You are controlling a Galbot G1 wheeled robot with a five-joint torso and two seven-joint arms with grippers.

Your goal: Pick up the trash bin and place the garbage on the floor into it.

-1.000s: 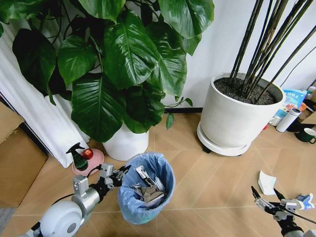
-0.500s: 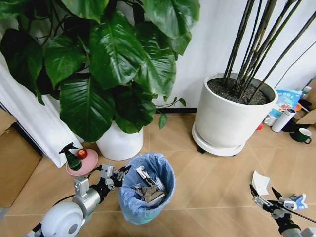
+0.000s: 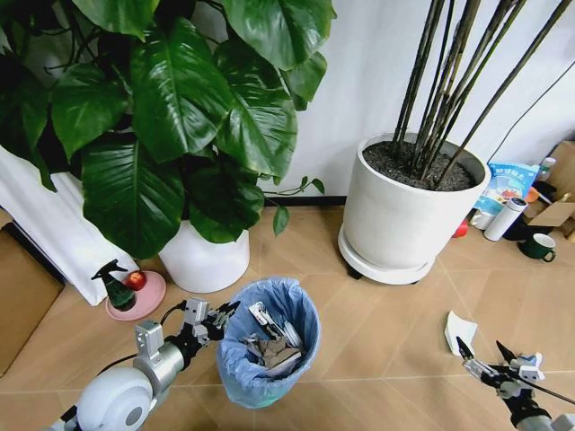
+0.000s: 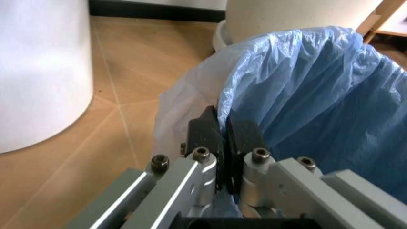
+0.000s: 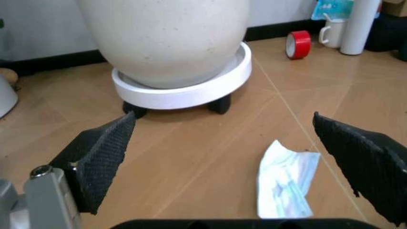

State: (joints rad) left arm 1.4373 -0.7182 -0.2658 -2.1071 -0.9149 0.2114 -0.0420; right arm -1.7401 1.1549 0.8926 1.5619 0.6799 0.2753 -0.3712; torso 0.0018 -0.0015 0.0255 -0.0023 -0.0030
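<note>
Crinkled blue bag lining on the near-left trash bin (image 3: 269, 352) is pinched at its rim by the left gripper (image 4: 224, 143), while soft, light garbage (image 3: 460, 331) on the floor (image 3: 377, 332) is faced near-right by the spread jaws of the right gripper (image 5: 241, 148), likely best pinched mid-fold.

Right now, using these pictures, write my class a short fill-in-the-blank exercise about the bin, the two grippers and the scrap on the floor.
1. The left gripper is shut on the rim of the trash bin, which is lined with a light-____ bag.
2. The right gripper hangs ____ above a white scrap.
3. That scrap lies on the ____.

Missing words: blue; open; floor
</note>
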